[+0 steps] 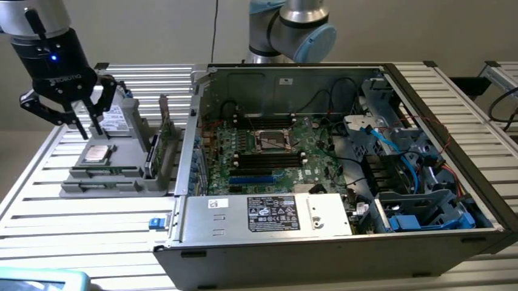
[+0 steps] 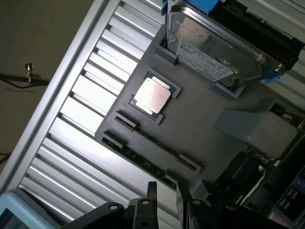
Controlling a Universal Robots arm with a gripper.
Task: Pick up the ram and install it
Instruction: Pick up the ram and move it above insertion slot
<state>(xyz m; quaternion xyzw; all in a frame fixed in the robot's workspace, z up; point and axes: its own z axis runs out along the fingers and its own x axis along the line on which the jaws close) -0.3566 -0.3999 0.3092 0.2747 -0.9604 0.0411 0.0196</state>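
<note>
**Ram: in tray slot, jaws released**

I see the gripper (image 1: 91, 130) hanging over the gray tray (image 1: 77, 187), jaws spread with nothing between them. The ram (image 2: 143, 162) sits in a narrow slot along the tray's edge, below the fingertips (image 2: 152, 191) and clear of them. The processor chip (image 2: 151, 94) lies beside that slot, with the hard drive (image 2: 214, 47) beyond it. The open computer case (image 1: 340, 242) stands on the exterior view's right.
</note>
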